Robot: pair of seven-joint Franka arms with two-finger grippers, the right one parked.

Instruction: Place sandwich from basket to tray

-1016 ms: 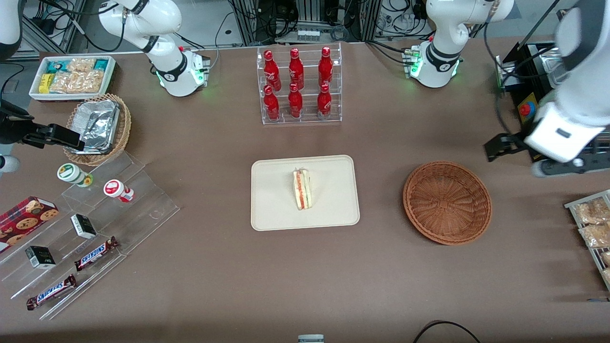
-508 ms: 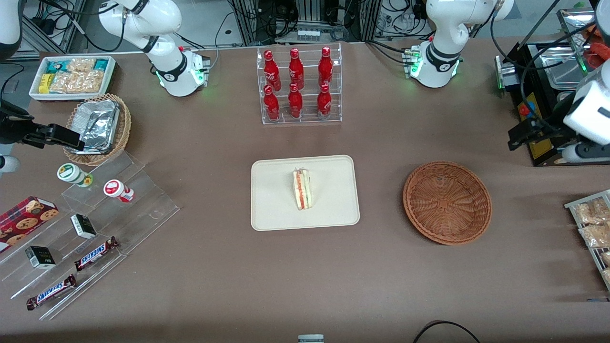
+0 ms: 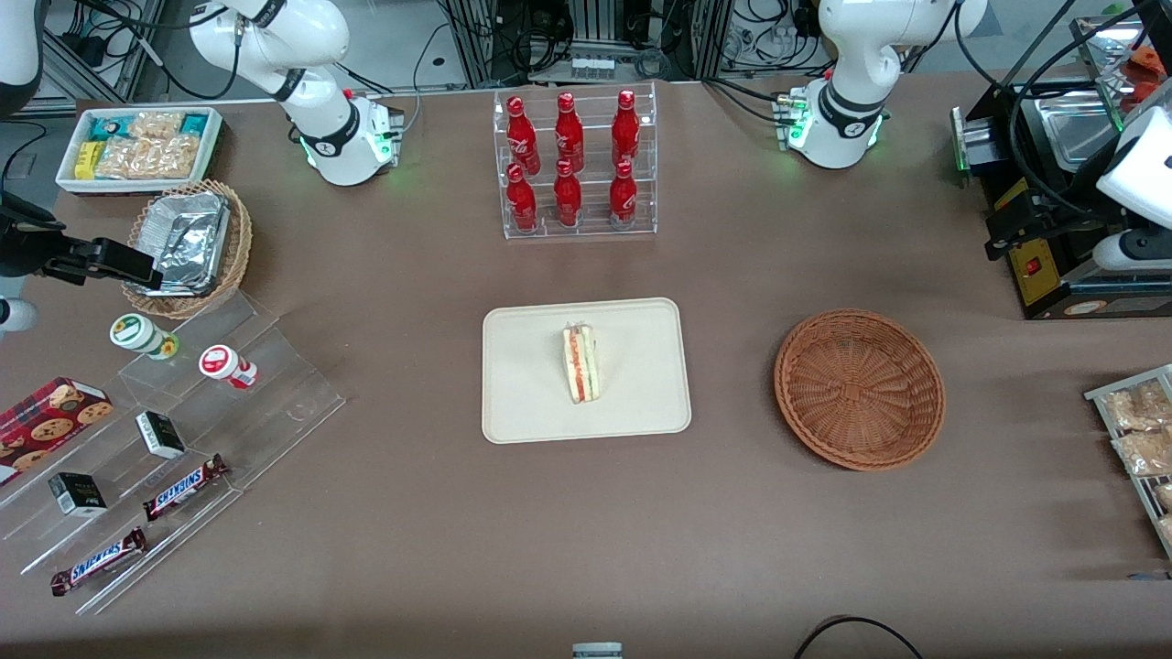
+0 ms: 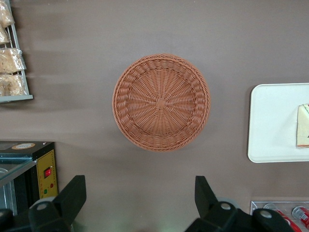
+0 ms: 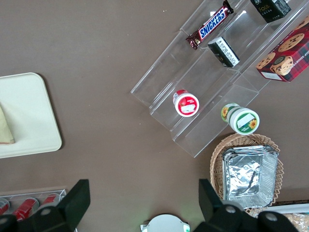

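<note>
The sandwich (image 3: 581, 364) stands on its edge near the middle of the cream tray (image 3: 531, 403), red and green filling showing. The reddish-brown wicker basket (image 3: 859, 389) sits beside the tray toward the working arm's end, with nothing in it. My left gripper (image 3: 1007, 229) hangs high at that end of the table, farther from the front camera than the basket and well apart from it. In the left wrist view the gripper (image 4: 139, 186) is open and holds nothing; the basket (image 4: 161, 102), the tray's rim (image 4: 270, 125) and a corner of the sandwich (image 4: 303, 125) lie below.
A clear rack of red bottles (image 3: 572, 165) stands farther from the camera than the tray. A black machine (image 3: 1062, 275) and a rack of bagged snacks (image 3: 1140, 439) sit at the working arm's end. Acrylic steps with candy bars (image 3: 183, 430), a foil-filled tan basket (image 3: 188, 243) and a white snack box (image 3: 137, 146) are at the parked arm's end.
My left gripper has drawn back toward the working arm's end of the table and away from the front camera. Sandwich, tray and basket have not moved.
</note>
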